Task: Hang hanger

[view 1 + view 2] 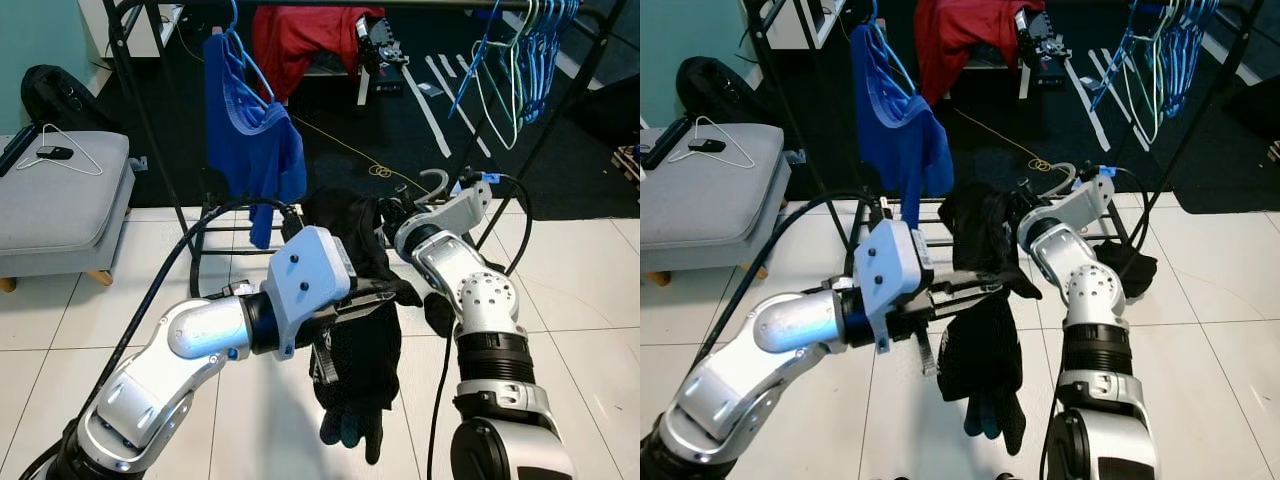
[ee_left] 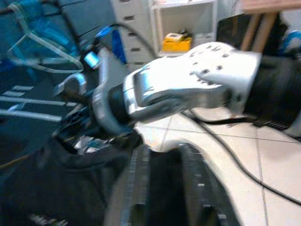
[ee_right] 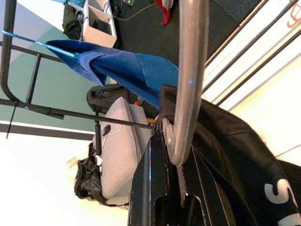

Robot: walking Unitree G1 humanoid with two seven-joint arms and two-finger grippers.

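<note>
Jaws of the right gripper (image 3: 171, 188) are pressed on the neck of the hanger (image 3: 188, 80), whose silver hook curves up beyond the black fingers (image 3: 150, 183); from the head views, that hook (image 1: 436, 182) rises just above the right wrist, in front of the lower bars of the clothes rack (image 1: 140, 110). Jaws of the left gripper (image 2: 164, 188) are pinching a fold of the black garment (image 1: 360, 350), the two ribbed fingers (image 2: 136, 183) close together with dark cloth between them.

Largest in the scene is the clothes rack, its black frame spanning the view, with a dark carpet behind it and white floor tiles (image 1: 580, 290) below. A grey ottoman (image 1: 60, 210) stands well off to the robot's left, with a white wire hanger (image 1: 60, 150) and a small dark object lying on top of it. A blue shirt (image 1: 250, 130) hangs from the rack on a blue hanger, and a red garment (image 1: 310, 35) shows behind it. Toward the right end of the rack a bunch of empty blue hangers (image 1: 525, 55) dangles.

The black garment is draped over the held hanger between the two arms, its bulk hanging down under the left gripper, above the tiles. White lettering (image 3: 282, 193) shows on the cloth in the right wrist view.
</note>
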